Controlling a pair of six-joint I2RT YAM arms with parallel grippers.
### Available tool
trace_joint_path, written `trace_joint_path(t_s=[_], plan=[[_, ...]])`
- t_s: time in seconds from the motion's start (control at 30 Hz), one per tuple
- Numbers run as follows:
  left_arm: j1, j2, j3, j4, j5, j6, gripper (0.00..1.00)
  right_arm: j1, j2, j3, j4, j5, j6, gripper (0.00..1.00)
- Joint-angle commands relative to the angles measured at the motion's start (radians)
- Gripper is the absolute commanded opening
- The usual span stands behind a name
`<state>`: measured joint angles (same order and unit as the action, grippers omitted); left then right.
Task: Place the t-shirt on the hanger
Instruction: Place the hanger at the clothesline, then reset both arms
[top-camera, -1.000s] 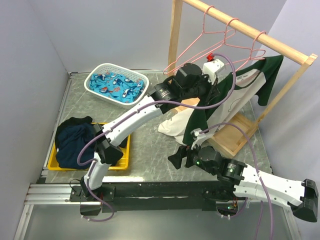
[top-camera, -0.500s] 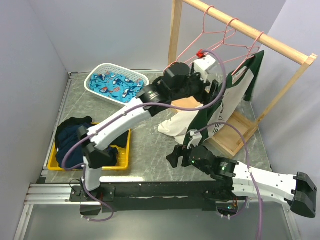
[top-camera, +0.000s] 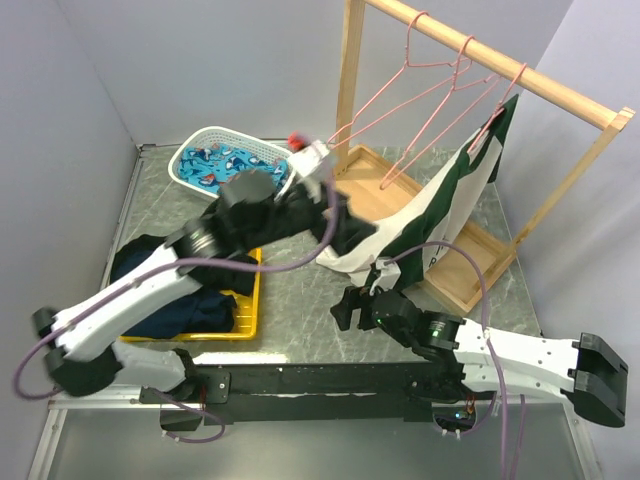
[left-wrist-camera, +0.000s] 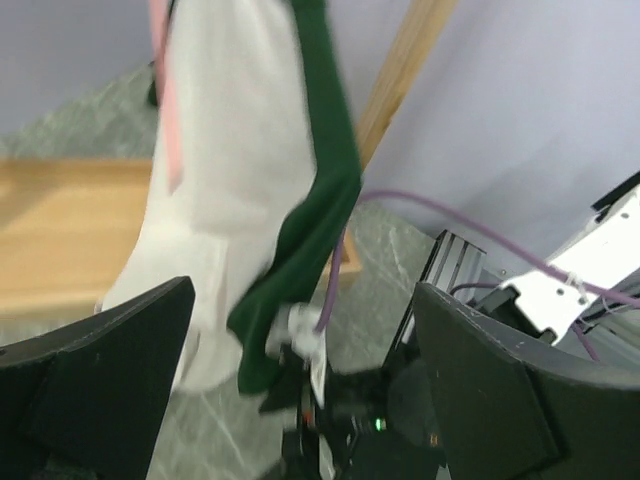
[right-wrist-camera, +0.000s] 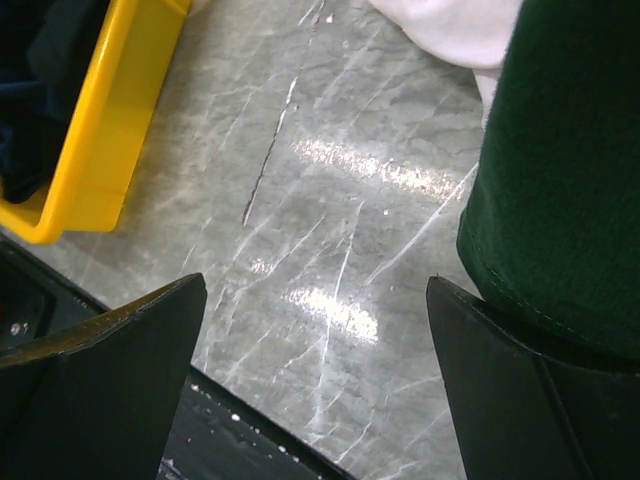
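While I view both arms from the console, t-shirt (top-camera: 440, 200) hanging from the rightmost hanger (top-camera: 508, 95) on the wooden rail (top-camera: 470, 45), white hem trailing onto the tabletop (top-camera: 290, 290); left gripper (top-camera: 360, 232) jaws spread, empty, facing the shirt; right gripper (top-camera: 345, 308) jaws spread, low beside the green sleeve

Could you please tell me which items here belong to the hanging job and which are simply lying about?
Job: t-shirt, the pink hanger it hangs from, wooden rail.
Lying about: two spare hangers, white basket with blue patterned cloth, yellow tray with dark navy garment.
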<state>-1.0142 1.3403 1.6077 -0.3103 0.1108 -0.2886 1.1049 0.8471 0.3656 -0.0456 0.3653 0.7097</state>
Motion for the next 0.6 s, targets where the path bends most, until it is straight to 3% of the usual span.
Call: trace_joint_path(t_s=[0.0, 0.13, 0.3, 0.57], plan=[[-0.001, -0.185, -0.287, 0.019, -0.228, -0.133, 0.96, 0.012, 0.033, 0.071, 0.044, 0.070, -0.003, 1.00], [-0.001, -0.343, -0.506, 0.014, -0.385, -0.266, 0.96, 0.015, 0.079, 0.107, 0.084, 0.087, -0.009, 1.00], [-0.001, -0.408, -0.725, 0.031, -0.486, -0.403, 0.96, 0.015, 0.156, 0.148, 0.107, 0.100, -0.013, 1.00], [-0.001, -0.403, -0.839, 0.086, -0.503, -0.486, 0.96, 0.013, 0.194, 0.173, 0.105, 0.107, -0.015, 1.00]])
